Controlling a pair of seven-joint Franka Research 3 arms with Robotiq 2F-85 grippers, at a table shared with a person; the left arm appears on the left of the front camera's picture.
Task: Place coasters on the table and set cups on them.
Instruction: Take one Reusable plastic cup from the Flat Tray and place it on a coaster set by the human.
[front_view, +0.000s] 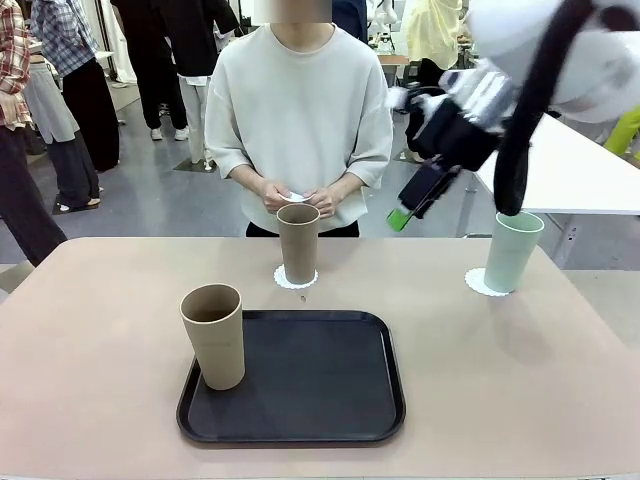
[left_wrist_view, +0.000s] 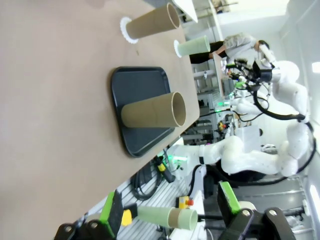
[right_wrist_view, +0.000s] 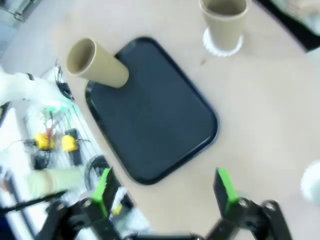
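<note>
The right arm (front_view: 560, 40) was a glossy white shell with a thick black cable (front_view: 528, 110) along it and a silvery wrist section (front_view: 490, 95). The right gripper (front_view: 408, 212) was black with green pads. The left gripper (left_wrist_view: 168, 200) had matching black fingers (left_wrist_view: 112, 220), green-padded, with round pivot joints. The person (front_view: 300, 110) wore a loose pale grey pullover with elbow-length sleeves.

The tray (right_wrist_view: 155, 120) lies on the table (right_wrist_view: 270, 100) just ahead of the right gripper (right_wrist_view: 162, 195), between its fingers (right_wrist_view: 225, 186). The first cup (right_wrist_view: 97, 62) stands on the tray's corner, ahead and left of the left finger. Farther ahead, in line with the right finger, the second cup (right_wrist_view: 225, 20) stands on a coaster (right_wrist_view: 222, 46). Right of that finger, the third cup (front_view: 512, 250) stands on a second coaster (front_view: 478, 285).
</note>
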